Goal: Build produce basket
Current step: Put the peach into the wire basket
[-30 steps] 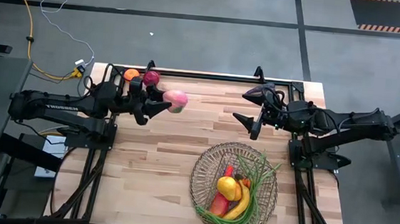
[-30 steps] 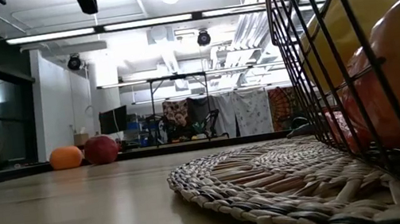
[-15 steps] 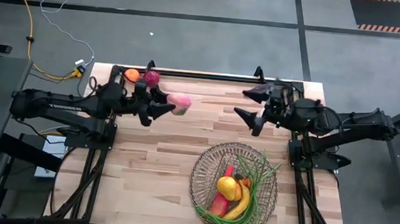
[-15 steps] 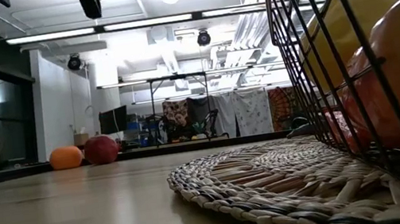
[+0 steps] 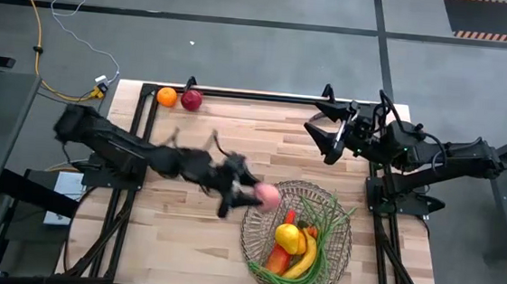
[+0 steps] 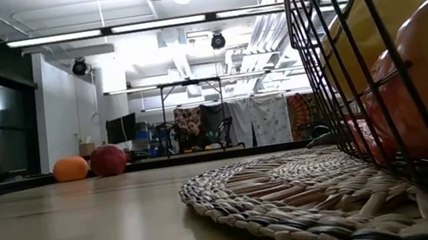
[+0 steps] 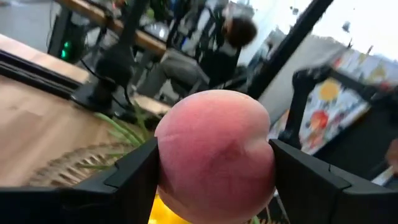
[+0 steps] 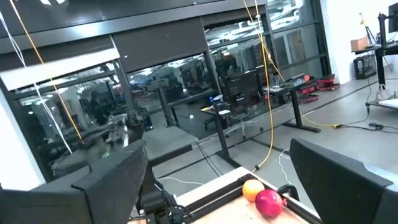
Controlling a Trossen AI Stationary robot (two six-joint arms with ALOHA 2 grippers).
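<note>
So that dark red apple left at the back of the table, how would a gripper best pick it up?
Probably from straight above, fingers closing across the widest part of the dark red apple. It is round and sits on the table, so any width works, but the orange lies close beside it; the fingers should straddle front-to-back rather than squeeze between the two.

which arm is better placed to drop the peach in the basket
Left. Its hand already grips the peach right at the basket rim. The right hand is open and empty near the table's far edge, away from the basket.
</note>
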